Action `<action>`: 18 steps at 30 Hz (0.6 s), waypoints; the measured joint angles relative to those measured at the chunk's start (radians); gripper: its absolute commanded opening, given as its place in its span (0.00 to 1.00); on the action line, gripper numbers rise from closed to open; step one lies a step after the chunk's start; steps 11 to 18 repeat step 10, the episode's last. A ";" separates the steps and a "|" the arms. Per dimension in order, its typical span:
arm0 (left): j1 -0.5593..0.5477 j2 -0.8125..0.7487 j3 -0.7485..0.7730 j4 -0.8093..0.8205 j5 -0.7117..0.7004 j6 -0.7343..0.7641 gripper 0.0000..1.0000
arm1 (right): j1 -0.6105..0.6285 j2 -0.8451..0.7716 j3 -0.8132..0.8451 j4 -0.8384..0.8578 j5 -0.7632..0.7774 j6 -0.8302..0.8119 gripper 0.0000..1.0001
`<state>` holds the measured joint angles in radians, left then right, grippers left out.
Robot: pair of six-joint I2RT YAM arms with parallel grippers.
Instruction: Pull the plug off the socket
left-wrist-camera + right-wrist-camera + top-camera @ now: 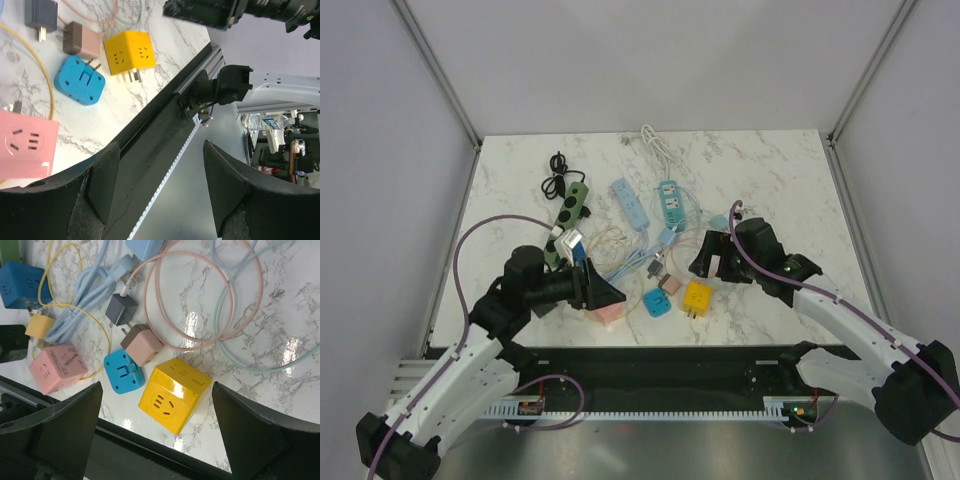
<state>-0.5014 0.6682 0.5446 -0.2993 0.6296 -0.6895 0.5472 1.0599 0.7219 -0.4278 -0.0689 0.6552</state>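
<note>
Yellow cube plug (698, 297) sits on the marble table (790, 180) near the front edge, between the two arms. It is cube-shaped, so it has no real long axis; prongs point toward the near edge. Blue socket adapter (657, 303) lies flat just beside it, not mated. Left gripper (160, 170) – jaws apart, empty. Right gripper (155, 390) – jaws spread wide, empty.

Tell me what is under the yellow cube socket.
Only the marble table shows around the base of the yellow cube socket. The patch directly beneath is covered by the cube itself.
</note>
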 measured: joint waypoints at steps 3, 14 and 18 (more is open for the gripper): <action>0.000 -0.117 -0.095 0.005 -0.004 -0.041 0.75 | 0.000 -0.069 -0.006 -0.009 0.014 0.022 0.98; 0.000 -0.382 -0.309 0.029 -0.008 -0.171 0.76 | 0.000 -0.300 -0.196 0.076 0.026 0.120 0.98; 0.000 -0.382 -0.309 0.029 -0.008 -0.171 0.76 | 0.000 -0.300 -0.196 0.076 0.026 0.120 0.98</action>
